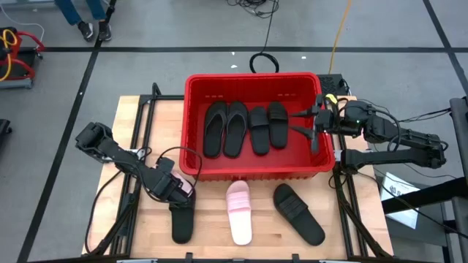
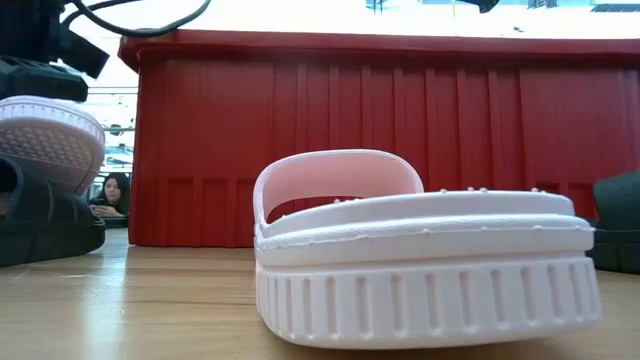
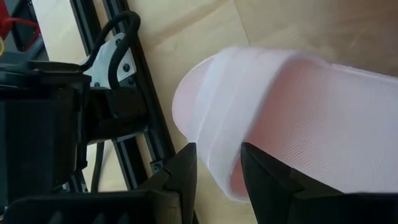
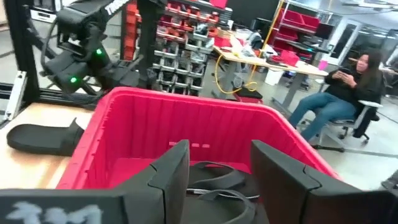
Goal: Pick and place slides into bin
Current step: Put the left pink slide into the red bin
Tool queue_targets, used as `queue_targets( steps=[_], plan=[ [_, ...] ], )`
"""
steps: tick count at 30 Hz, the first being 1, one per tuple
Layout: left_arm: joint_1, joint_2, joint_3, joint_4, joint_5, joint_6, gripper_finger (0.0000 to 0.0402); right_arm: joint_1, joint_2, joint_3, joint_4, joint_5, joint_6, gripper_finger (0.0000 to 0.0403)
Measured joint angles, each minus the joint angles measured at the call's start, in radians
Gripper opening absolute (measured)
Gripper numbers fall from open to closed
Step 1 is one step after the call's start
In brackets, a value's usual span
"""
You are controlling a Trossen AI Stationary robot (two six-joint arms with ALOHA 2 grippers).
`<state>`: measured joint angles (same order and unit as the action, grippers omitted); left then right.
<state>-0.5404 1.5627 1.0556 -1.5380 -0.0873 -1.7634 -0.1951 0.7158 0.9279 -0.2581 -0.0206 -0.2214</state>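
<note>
The bin (image 1: pixel 194 131) holds two black flip-flops and two black slides (image 1: pixel 245 128) — left fingers (image 3: pixel 186 174) grip a pink slide (image 3: pixel 298 112), right fingers (image 4: pixel 171 171) spread, empty.

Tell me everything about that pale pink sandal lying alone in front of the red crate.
The pink slide is a pale, foam-looking slip-on with a broad arched strap, a studded footbed and a ribbed sole edge. It lies flat and upright on the wooden table, just in front of the red bin, between two black slides, touching neither. No gripper touches it.
</note>
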Motion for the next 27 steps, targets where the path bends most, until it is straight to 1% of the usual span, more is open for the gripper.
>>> queue_targets(
  steps=[9, 23, 27],
  plan=[
    [-0.020, 0.000, -0.038, 0.096, 0.008, 0.000, 0.0122, 0.000, 0.000, 0.000, 0.000, 0.020, 0.000, 0.0160],
    [-0.055, 0.000, -0.040, 0.077, -0.016, 0.000, 0.0122, 0.000, 0.000, 0.000, 0.000, 0.020, 0.000, 0.0160],
    [-0.071, 0.000, -0.064, 0.084, -0.011, -0.023, 0.0122, 0.000, 0.000, 0.000, 0.000, 0.020, 0.000, 0.0160]
  ],
)
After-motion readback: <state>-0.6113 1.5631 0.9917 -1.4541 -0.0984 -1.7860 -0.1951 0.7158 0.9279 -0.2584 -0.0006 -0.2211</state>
